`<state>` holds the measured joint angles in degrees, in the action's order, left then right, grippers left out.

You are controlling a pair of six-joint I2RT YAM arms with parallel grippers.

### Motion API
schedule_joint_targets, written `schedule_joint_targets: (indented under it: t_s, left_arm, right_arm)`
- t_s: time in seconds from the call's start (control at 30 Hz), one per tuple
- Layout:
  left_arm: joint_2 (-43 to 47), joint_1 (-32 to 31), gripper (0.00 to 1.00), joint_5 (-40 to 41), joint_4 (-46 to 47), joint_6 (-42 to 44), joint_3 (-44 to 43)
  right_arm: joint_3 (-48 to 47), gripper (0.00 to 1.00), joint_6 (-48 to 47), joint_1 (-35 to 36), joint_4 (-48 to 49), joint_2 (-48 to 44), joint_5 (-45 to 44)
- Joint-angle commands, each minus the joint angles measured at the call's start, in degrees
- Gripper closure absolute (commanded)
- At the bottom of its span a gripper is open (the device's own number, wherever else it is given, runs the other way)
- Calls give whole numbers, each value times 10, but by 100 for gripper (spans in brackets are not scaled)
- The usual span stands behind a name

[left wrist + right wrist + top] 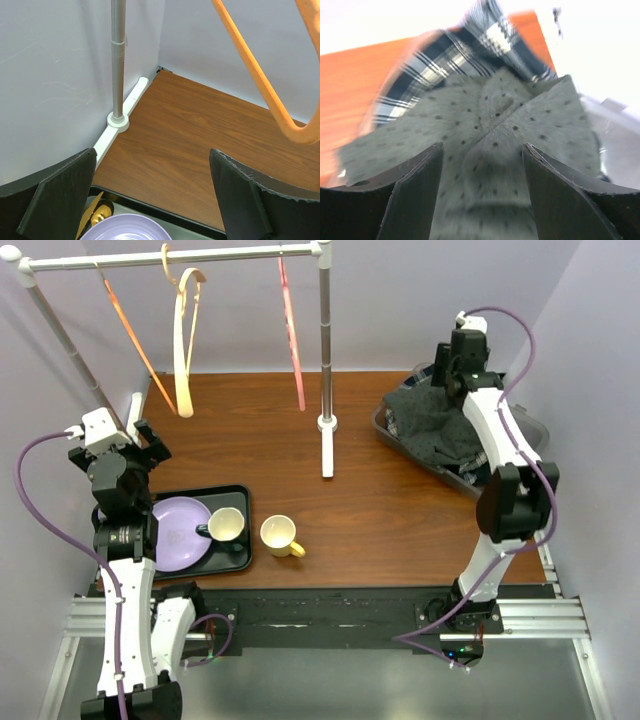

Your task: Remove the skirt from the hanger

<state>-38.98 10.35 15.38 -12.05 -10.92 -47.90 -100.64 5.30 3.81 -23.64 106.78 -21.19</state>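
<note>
Partly open and gripping nothing, my right hand (482, 150) hangs just over the grey dotted skirt (430, 425). My left hand (152, 155) is spread fully and holds nothing.

On the wooden surface (380, 510) stands the clothes rack (200, 257). Right of the rack's right post sits a clear bin (378, 422). The skirt lies crumpled in it, off any hanger, on top of a plaid cloth (470, 55). In front of the rack, toward its left post, is a black tray (200, 492), and my left hand hovers at that tray's far edge. From the rack's bar hang an orange hanger (135, 340), a cream hanger (185, 340) and a pink hanger (292, 330). A purple plate (178, 530) and a cream cup (226, 525) sit in the tray. A yellow cup (278, 534) stands just outside it, to its right.
</note>
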Motion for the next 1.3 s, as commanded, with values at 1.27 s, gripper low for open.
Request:
schedule_joint_targets:
  t_s: [1.27]
  left_arm:
    - [132,-9,0,-539,-15,-82,-32]
  right_arm:
    - [209,1,189,170,-194,-401,279]
